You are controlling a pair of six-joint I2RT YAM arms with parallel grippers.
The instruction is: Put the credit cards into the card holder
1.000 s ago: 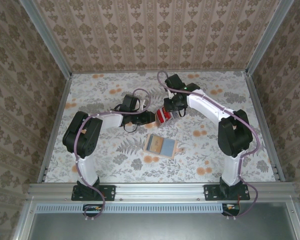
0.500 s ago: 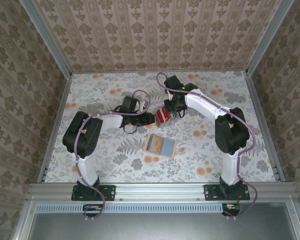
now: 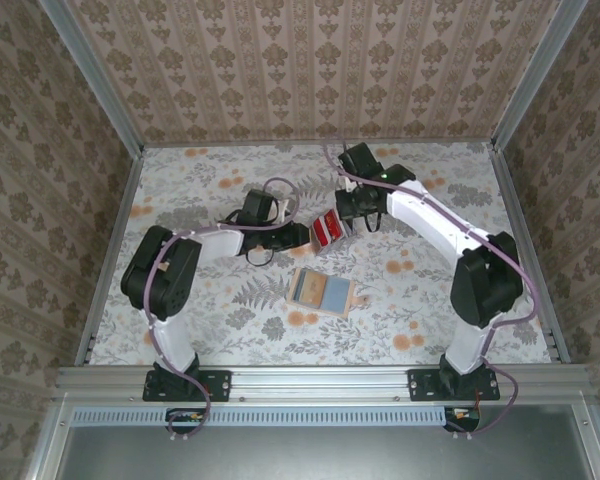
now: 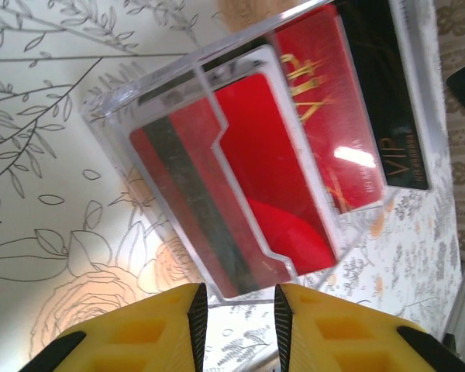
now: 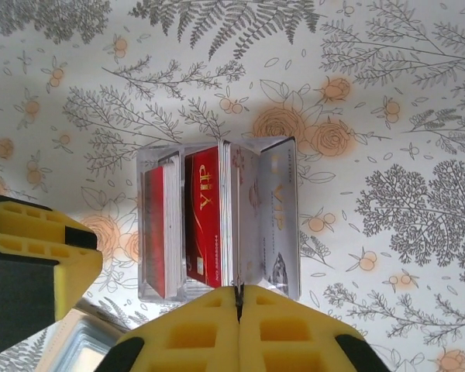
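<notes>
Floral table, with both grippers near a clear case of cards.
The left gripper has a narrow gap between its fingers, and the case's near edge sits right at that gap; whether it is pinched cannot be told. The right gripper has its fingers pressed together in the air above the case, with a thin card edge running up to their seam. The holder lies open and flat nearer the arm bases, apart from both grippers. The case sits mid-table between the grippers. The red cards stand on edge inside it, some with gold "VIP" lettering.
</notes>
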